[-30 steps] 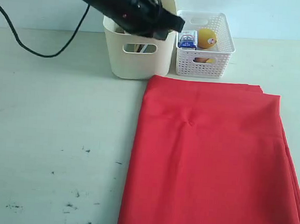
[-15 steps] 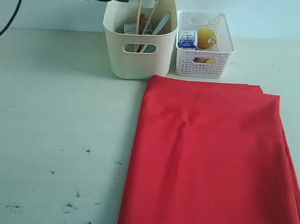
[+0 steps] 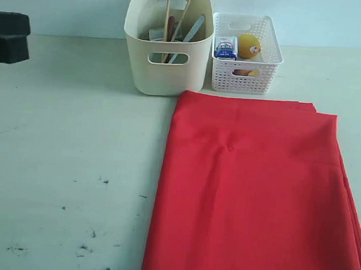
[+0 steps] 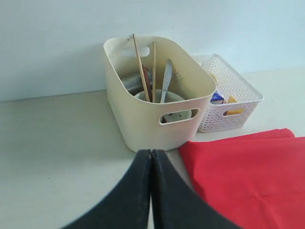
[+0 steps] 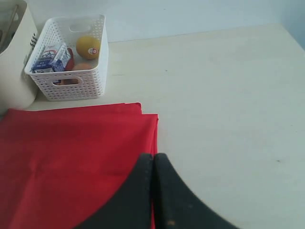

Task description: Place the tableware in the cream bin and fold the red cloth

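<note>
The cream bin stands at the back of the table with chopsticks, a steel knife, a pale bowl and other tableware inside. The red cloth lies folded on the table in front of the bins. My left gripper is shut and empty, held back from the bin; part of that arm shows at the left edge of the exterior view. My right gripper is shut and empty above the cloth's edge.
A white lattice basket beside the cream bin holds an orange and a milk carton. Dark scuff marks dot the table's front left. A pale wall runs behind the bins.
The left arm has drawn back from above the cream bin to the left edge of the exterior view, uncovering the tableware standing in the bin. The cloth has not moved.
</note>
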Motion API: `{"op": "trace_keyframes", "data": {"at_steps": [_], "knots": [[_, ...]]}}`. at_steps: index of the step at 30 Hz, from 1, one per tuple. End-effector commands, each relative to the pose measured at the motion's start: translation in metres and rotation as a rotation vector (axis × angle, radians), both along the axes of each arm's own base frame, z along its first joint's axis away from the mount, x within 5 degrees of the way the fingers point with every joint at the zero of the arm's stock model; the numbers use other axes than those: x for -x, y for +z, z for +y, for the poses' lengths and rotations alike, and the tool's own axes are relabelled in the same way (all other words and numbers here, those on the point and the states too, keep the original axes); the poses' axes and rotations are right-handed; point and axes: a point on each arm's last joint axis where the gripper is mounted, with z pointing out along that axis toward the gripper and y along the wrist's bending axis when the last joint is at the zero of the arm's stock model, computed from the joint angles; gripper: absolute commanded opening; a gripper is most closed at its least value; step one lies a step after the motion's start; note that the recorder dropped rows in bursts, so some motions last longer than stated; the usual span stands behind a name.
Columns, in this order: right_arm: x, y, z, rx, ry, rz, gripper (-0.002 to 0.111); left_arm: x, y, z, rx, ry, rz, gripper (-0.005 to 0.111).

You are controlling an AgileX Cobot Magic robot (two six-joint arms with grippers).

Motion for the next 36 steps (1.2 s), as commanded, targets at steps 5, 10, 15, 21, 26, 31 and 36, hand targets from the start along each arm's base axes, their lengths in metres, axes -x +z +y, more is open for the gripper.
{"op": "trace_keyframes", "data": {"at_steps": [5, 10, 15, 21, 26, 31, 36], "knots": [[0.001, 0.000, -0.001, 0.001, 0.000, -0.006, 0.000, 0.037, -0.006, 0.019, 0.025, 0.003, -0.068, 0.003], [0.001, 0.000, -0.001, 0.001, 0.000, -0.006, 0.000, 0.038, -0.008, 0.019, 0.023, 0.002, -0.063, 0.003], [0.001, 0.000, -0.001, 0.001, 0.000, -0.006, 0.000, 0.038, -0.008, 0.019, 0.023, 0.002, -0.063, 0.003], [0.001, 0.000, -0.001, 0.001, 0.000, -0.006, 0.000, 0.038, -0.008, 0.019, 0.023, 0.002, -0.063, 0.003], [0.001, 0.000, -0.001, 0.001, 0.000, -0.006, 0.000, 0.038, -0.008, 0.019, 0.023, 0.002, -0.063, 0.003], [0.001, 0.000, -0.001, 0.001, 0.000, -0.006, 0.000, 0.039, -0.007, 0.019, 0.024, 0.000, -0.065, 0.003], [0.000, 0.000, -0.001, 0.005, 0.000, -0.008, 0.000, 0.045, -0.001, 0.026, -0.009, 0.004, -0.128, 0.003]]}}
